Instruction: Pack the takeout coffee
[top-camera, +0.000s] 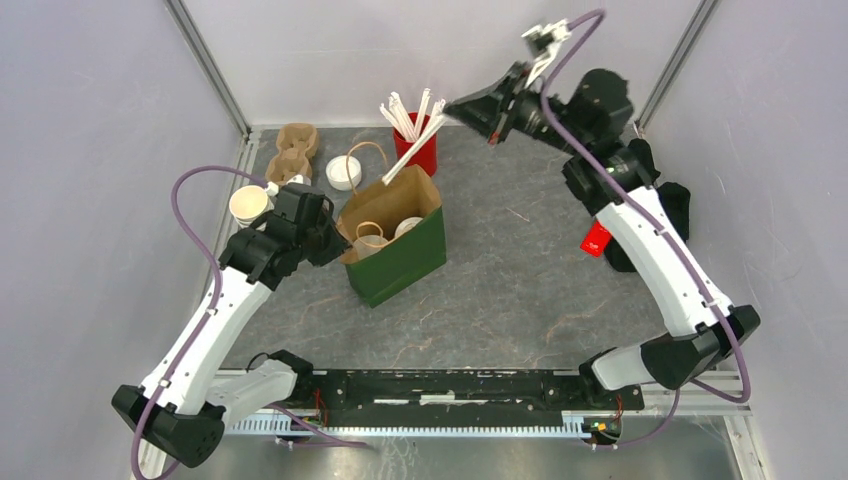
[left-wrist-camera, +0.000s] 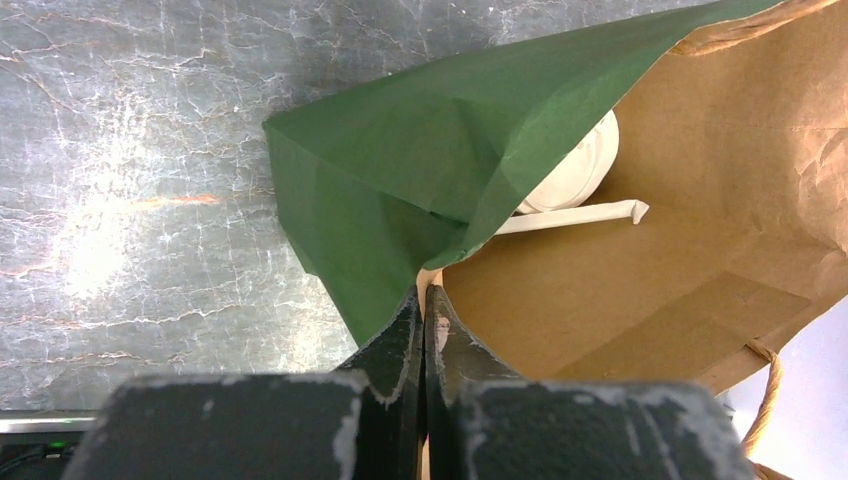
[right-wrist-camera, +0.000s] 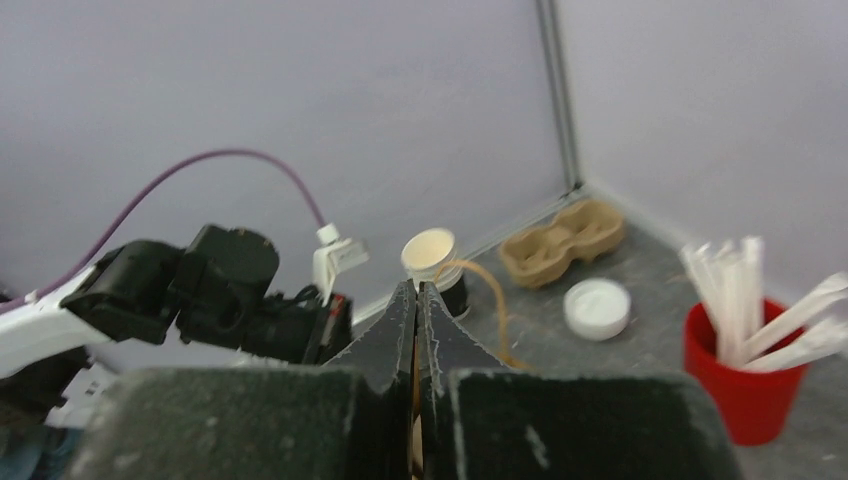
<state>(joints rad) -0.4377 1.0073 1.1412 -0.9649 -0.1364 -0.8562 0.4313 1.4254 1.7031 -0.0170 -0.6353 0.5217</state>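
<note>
The left arm's (top-camera: 215, 310) jaws were clamped shut on the rim of the green bag (left-wrist-camera: 400, 170). Two white-lidded cups (left-wrist-camera: 580, 170) sat inside the bag. Beyond the bag, the right arm's (top-camera: 650, 250) jaws were fully closed.

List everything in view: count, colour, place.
bag: 1, green outside, brown inside, mid-table
lidded cups: 2 visible, white lids, in bag
holder: 1, red, behind bag
straws: several, white, in holder; one with an end in bag
lids: 1 stack, white, left of holder
carrier: 1, brown, far-left corner
lidless cups: 1 stack, cream inside, left of bag
red tag: 1, beside right arm
left pincer: shut on bag rim
right pincer: shut, raised, on another straw
</note>
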